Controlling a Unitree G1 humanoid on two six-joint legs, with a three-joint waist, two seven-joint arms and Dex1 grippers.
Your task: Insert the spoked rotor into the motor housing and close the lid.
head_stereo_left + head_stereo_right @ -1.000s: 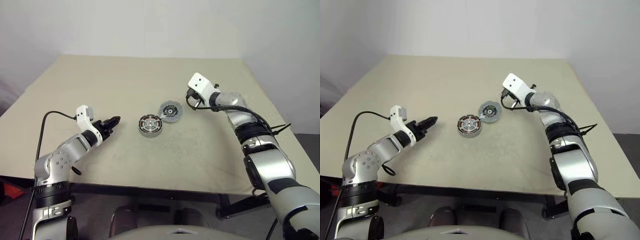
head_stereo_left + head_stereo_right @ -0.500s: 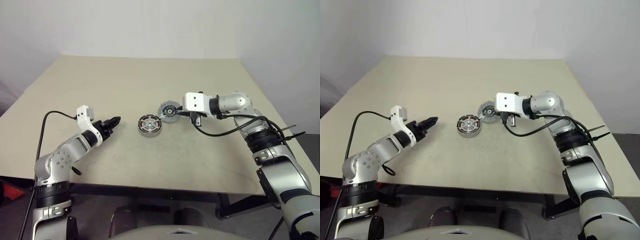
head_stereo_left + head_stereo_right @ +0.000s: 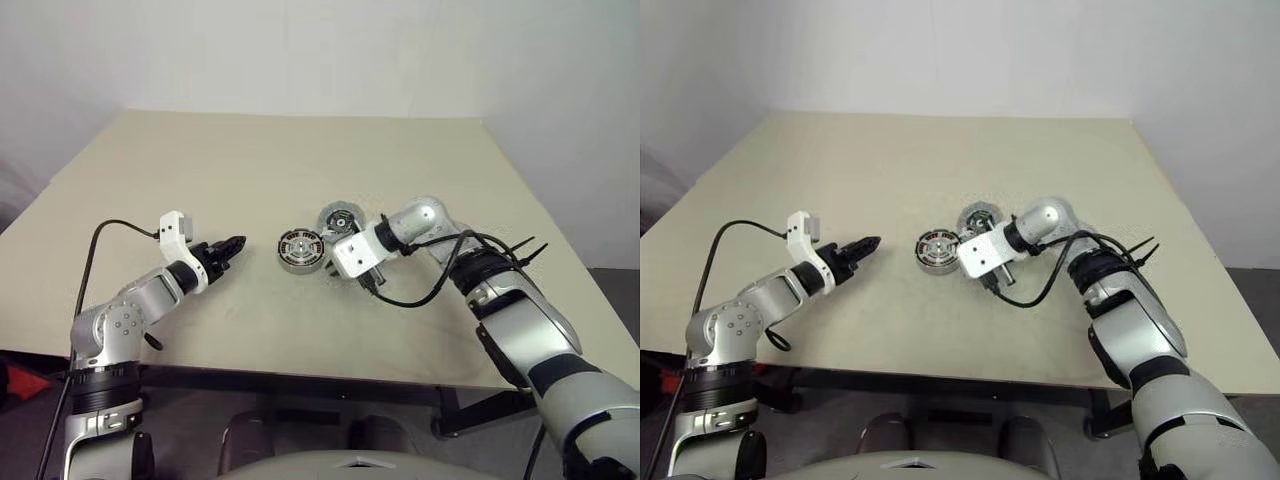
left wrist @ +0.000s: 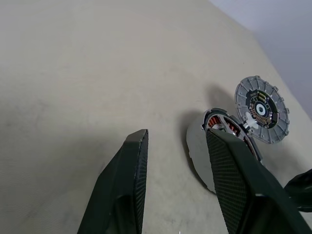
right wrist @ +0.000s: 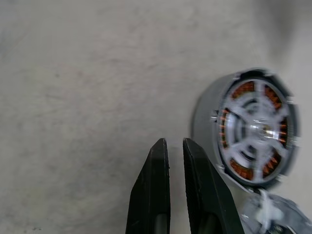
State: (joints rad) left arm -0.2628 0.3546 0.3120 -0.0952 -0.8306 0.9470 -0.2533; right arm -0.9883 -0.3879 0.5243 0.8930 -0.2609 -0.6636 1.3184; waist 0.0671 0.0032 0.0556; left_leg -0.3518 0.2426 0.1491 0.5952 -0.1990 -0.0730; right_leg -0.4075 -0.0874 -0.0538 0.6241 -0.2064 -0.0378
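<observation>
Table (image 3: 250, 160): flat beige top, matte and faintly speckled.
Housing (image 3: 301, 250): short round grey metal can, lying face up just ahead of the left gripper's tips and just beside the right gripper.
Rotor (image 5: 255, 128): pale spoked disc already seated inside the housing; copper-coloured windings show between the spokes, with a small hub at the middle.
Lid (image 3: 342, 220): flat grey disc with a toothed rim and a dark centre ring, lying open on the table, touching the housing's far edge; hinged or loose, cannot tell.
Left gripper (image 4: 178, 148): two dark tapered fingers with a fine woven texture, spread apart with nothing between them, low over the table; the housing lies just past the tip of one finger, the lid beyond it.
Right gripper (image 5: 174, 144): black smooth fingers drawn almost together, a thin slit between them, pinching nothing; pointed down at bare table, the housing just beside its tips.
</observation>
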